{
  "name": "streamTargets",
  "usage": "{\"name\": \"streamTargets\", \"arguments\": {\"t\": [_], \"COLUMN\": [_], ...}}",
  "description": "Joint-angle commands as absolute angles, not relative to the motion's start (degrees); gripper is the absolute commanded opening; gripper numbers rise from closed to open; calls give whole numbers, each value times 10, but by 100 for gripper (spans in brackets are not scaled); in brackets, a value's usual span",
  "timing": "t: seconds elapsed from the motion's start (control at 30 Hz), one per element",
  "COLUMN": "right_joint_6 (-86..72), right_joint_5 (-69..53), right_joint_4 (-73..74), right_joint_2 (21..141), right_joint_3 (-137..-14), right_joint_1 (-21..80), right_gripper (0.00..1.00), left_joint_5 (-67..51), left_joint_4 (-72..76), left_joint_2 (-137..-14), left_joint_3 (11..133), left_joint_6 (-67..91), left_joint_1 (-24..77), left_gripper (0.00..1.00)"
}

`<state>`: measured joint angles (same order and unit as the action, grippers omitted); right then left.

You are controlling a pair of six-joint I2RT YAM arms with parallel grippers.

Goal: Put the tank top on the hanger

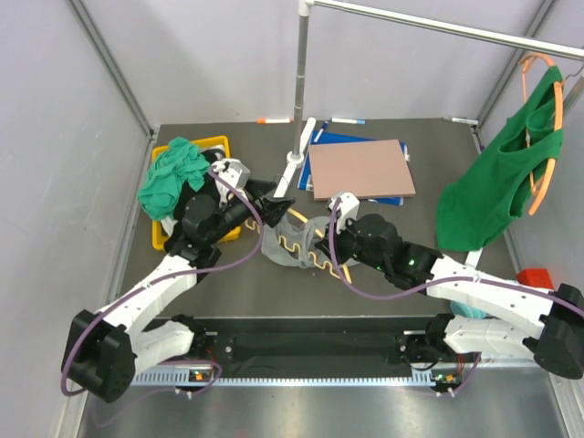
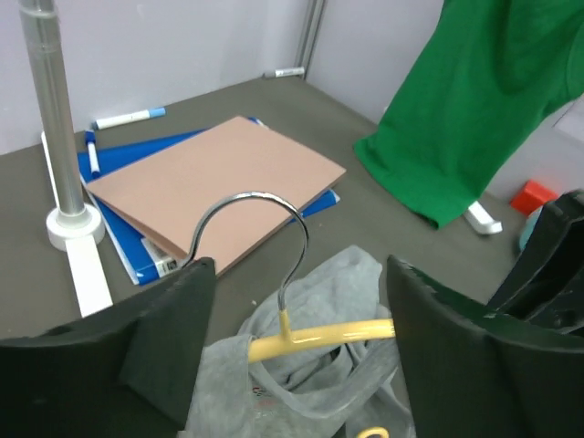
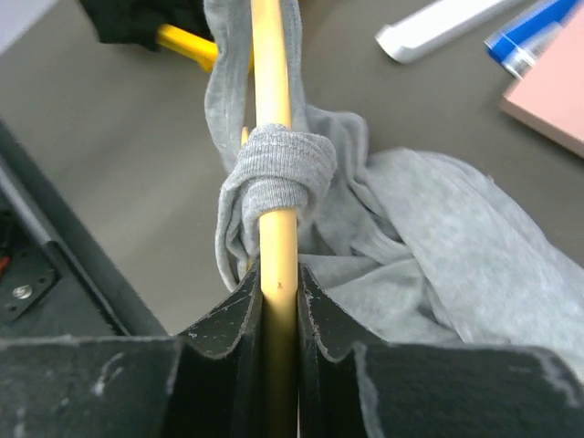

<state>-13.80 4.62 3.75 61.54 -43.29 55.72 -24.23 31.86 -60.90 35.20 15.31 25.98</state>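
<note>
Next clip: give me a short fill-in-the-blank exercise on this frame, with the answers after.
The right gripper is shut on the pale ____ hanger.
A strap of the ____ tank top is looped around its bar.
The left gripper is open, and between its fingers shows the hanger's metal ____.
The orange hanger carries a second top, bright ____.
Missing words: yellow; grey; hook; green.

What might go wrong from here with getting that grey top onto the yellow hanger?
1. One strap of the tank top is only looped loosely round the hanger, just past the right hand; a tug may slide it off.
2. The left hand is open around the metal hook and crumpled fabric, so it might close on the hook instead of cloth.
</note>
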Motion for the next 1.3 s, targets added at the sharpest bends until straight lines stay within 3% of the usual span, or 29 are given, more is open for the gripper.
{"name": "streamTargets", "arguments": {"t": [0.0,0.07,0.2,0.43,0.67,1.27], "right_joint_6": [-170,-178,-186,-177,-158,-94], "right_joint_5": [128,145,199,286,430,634], "right_joint_4": [-2,-2,32,130,235,359], "right_joint_2": [582,565,529,449,381,371], "right_joint_3": [-431,-425,-417,-434,-489,-714], "right_joint_1": [562,562,562,562,562,561], "right_gripper": [0,0,0,0,0,0], "left_joint_5": [-230,-228,-196,-21,28,27], "left_joint_4": [329,323,302,334,328,310], "left_joint_2": [-592,-590,-578,-568,-560,-550], "left_joint_3": [386,387,383,278,253,244], "left_joint_6": [159,160,161,199,203,221], "left_joint_1": [260,260,259,260,261,261], "left_gripper": [93,99,99,99,99,99]}}
